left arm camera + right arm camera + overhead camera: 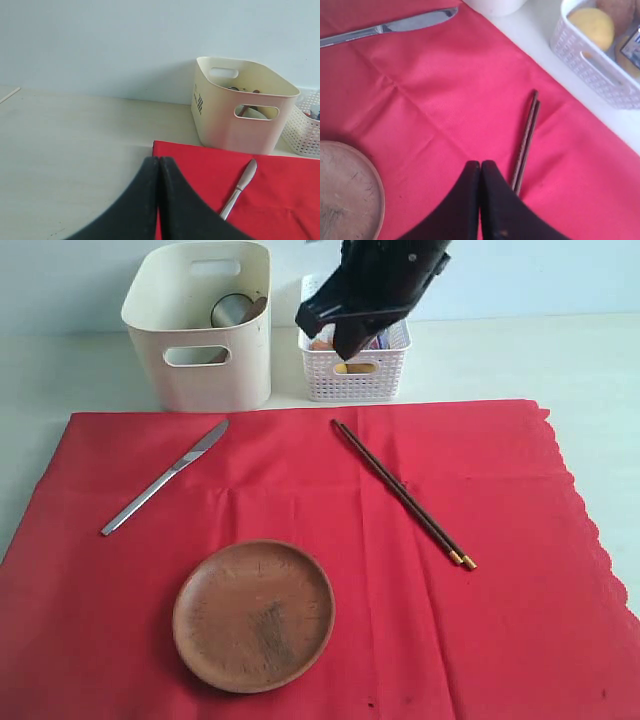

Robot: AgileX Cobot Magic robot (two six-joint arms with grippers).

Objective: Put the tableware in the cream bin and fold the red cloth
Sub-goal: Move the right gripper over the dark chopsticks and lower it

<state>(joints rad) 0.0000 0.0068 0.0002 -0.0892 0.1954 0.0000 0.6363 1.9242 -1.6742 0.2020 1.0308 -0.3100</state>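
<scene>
Flat on the table (600,360) lies the red cloth (500,540), spread open, its scalloped edge along the right side in the exterior view. Three pieces of tableware rest on it, well apart from one another. The knife (165,477) lies slantwise in the cloth's far left part, blade tip pointing toward the bin (200,380). The chopsticks (403,493) lie side by side, touching, and run from near the middle of the cloth's far edge down toward its right part. The plate (253,615) sits near the cloth's near edge, left of the middle.

The bin stands on the tabletop just behind the cloth's far edge, on the left. A cup (231,310) shows inside it, with something brown leaning beside the cup; what that is cannot be told. The basket (355,380) stands just to the right of the bin, also behind the far edge, and holds a lemon (591,26) among other food.

The right gripper (480,167) has its jaws pressed fully together with nothing between them. It hangs high above the cloth, not touching the chopsticks.

The left gripper (158,162) is likewise closed tight and empty, hanging by the cloth's near left side, with the knife off to one side.
</scene>
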